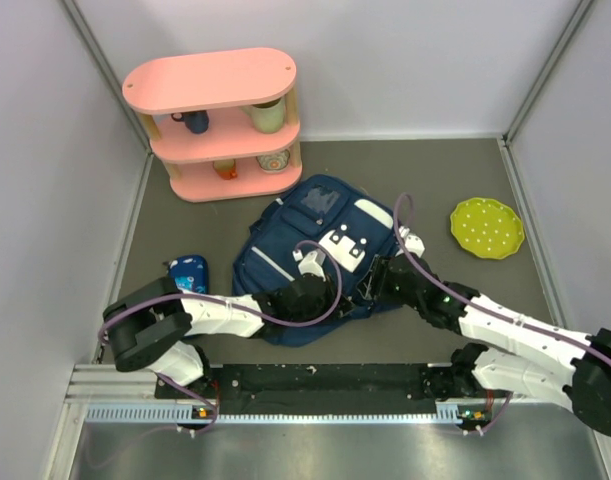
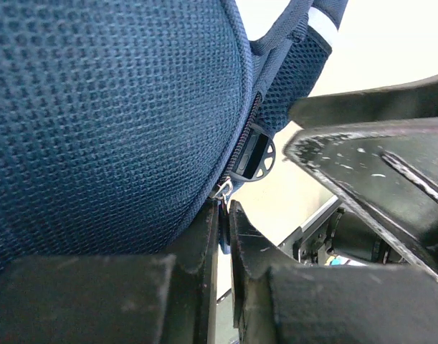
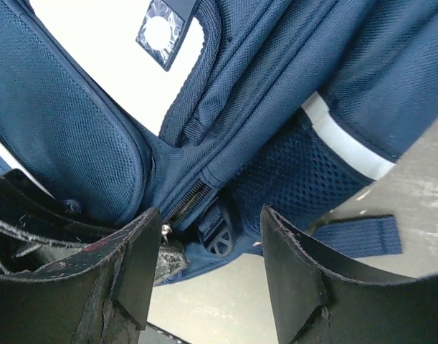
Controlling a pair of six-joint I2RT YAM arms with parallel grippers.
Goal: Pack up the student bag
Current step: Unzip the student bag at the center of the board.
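You have one navy blue fabric backpack (image 1: 315, 230), one pink three-tier oval shelf (image 1: 210, 80), one lime-green dotted round plate (image 1: 487, 228) and one small bright-blue pencil case (image 1: 189, 272). On the shelf you can count four small pieces: one dark blue mug (image 1: 195, 121), one pale green cup (image 1: 268, 116), one patterned bowl (image 1: 274, 160) and one orange item (image 1: 225, 168) too small to identify.

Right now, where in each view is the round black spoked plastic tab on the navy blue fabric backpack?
Top external: not discernible at the near edge of the backpack.
Left wrist: centre, the tab just above the left gripper.
Right wrist: lower centre, between the fingers of the open right gripper.
Shared landmark: the white band beside the mesh side pocket.
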